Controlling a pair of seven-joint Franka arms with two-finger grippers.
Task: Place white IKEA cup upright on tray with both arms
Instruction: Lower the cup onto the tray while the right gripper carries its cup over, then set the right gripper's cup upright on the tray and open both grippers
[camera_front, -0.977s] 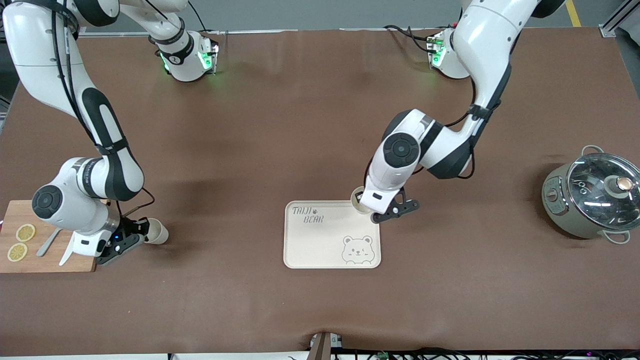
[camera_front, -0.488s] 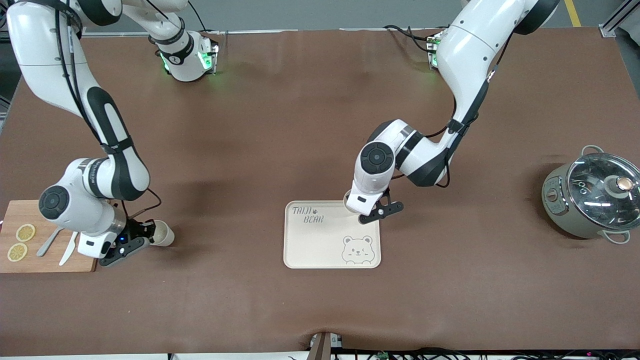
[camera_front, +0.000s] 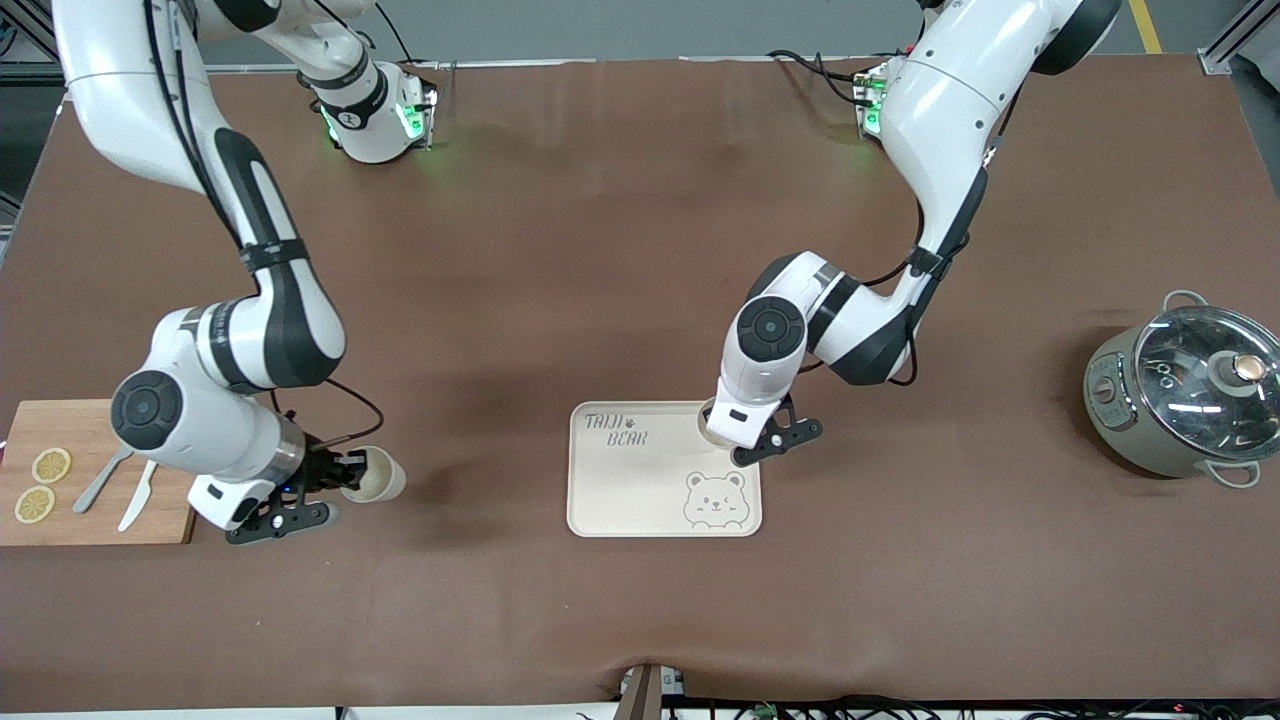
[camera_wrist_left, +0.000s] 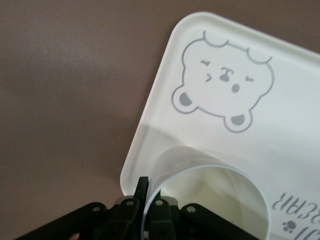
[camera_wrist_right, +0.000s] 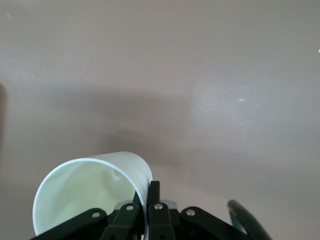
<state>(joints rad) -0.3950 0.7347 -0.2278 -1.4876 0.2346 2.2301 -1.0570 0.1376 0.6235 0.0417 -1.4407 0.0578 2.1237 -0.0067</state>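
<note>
Both sets of jaws are clamped on cup rims, one finger inside and one outside the thin wall. Over at the tray (camera_front: 662, 468), the left gripper (camera_front: 737, 440) pinches a white cup (camera_front: 713, 420) at the corner of the tray toward the left arm's end of the table, the corner farther from the front camera. That cup sits upright, mouth up, mostly hidden under the wrist in the front view. From the left wrist view the same cup (camera_wrist_left: 210, 192) fills the foreground, its rim caught between the black fingers (camera_wrist_left: 143, 192), with the tray (camera_wrist_left: 280, 80) spread under it. Whether its base touches the tray floor or hangs just above, I cannot tell. The grey bear face (camera_front: 716, 498) sits on the tray nearer the front camera than the cup, and the "TAIJI BEAR" lettering (camera_front: 617, 429) lies beside the cup, toward the right arm's end.

Now the other arm: the right gripper (camera_front: 340, 482) carries a second white cup (camera_front: 374, 474), tilted so its open mouth shows, over bare brown tabletop (camera_front: 560, 260) beside the wooden cutting board (camera_front: 95, 510). The right wrist view confirms it, the cup (camera_wrist_right: 90, 192) squeezed at its rim with only brown surface below.

On that board: two lemon slices (camera_front: 42, 484) and two knives (camera_front: 137, 495). Well apart, at the left arm's end, stands a grey pot with a glass lid (camera_front: 1185, 395).
</note>
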